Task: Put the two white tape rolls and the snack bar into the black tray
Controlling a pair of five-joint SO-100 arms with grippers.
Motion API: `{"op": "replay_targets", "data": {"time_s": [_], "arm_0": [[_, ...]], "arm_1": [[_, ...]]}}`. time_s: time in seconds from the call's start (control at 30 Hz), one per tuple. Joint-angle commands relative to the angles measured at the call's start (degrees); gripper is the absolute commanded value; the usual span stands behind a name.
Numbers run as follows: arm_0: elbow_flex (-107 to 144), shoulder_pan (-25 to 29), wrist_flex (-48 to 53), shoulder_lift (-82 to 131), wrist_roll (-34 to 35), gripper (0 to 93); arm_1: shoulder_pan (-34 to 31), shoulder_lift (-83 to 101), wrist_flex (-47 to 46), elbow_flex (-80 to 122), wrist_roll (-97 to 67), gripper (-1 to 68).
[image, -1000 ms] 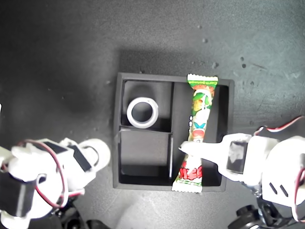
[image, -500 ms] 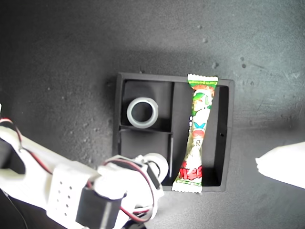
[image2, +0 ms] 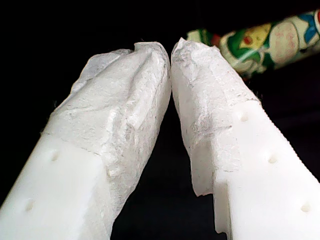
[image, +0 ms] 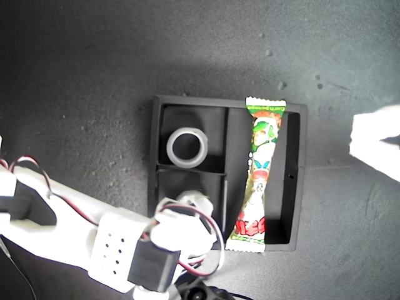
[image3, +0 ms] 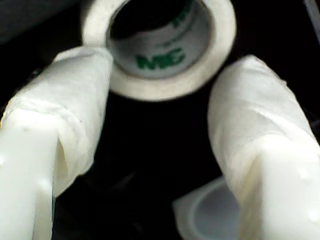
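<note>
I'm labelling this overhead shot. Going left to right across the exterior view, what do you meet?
My second gripper's arm → tape roll in the black tray → snack bar → a white arm part.
</note>
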Motion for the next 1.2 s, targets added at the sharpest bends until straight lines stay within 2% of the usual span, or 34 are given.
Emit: {"op": "replay_targets", "data": {"time_s": [0.0, 0.13, 0.3, 0.47, 0.53, 0.8, 1.03, 1.17], "arm_0": [[3.0, -0.5, 1.1, 7.4, 0.4, 16.3], [12.7, -2.1, 1.1, 21.6, 1.1, 12.6], [31.7, -5.4, 1.1, 49.1, 0.9, 1.0], [53.3, -9.3, 0.4, 74.5, -0.5, 0.2], [63.5, -10.0, -2.3, 83.6, -1.7, 0.2], [111.3, -11.2, -21.4, 116.7, -9.7, 0.1], [136.6, -9.3, -31.9, 137.6, -12.2, 0.1], [146.2, -9.1, -32.4, 148.4, -12.3, 0.1]], "arm_1": [[0.7, 2.0, 0.2, -0.4, 1.8, -0.7], [0.5, 9.8, 0.2, 6.3, 5.2, -0.7], [-0.5, 25.3, 0.1, 21.4, 6.9, -0.7], [-2.3, 42.7, -0.1, 42.9, 6.3, -0.7], [-2.5, 50.5, -1.4, 54.6, 6.3, -0.7], [-2.6, 92.7, -18.1, 112.9, 6.9, -0.7], [-4.0, 120.0, -25.1, 145.4, 4.3, -0.7], [-5.0, 126.4, -26.6, 156.3, 2.5, -0.7]]}}
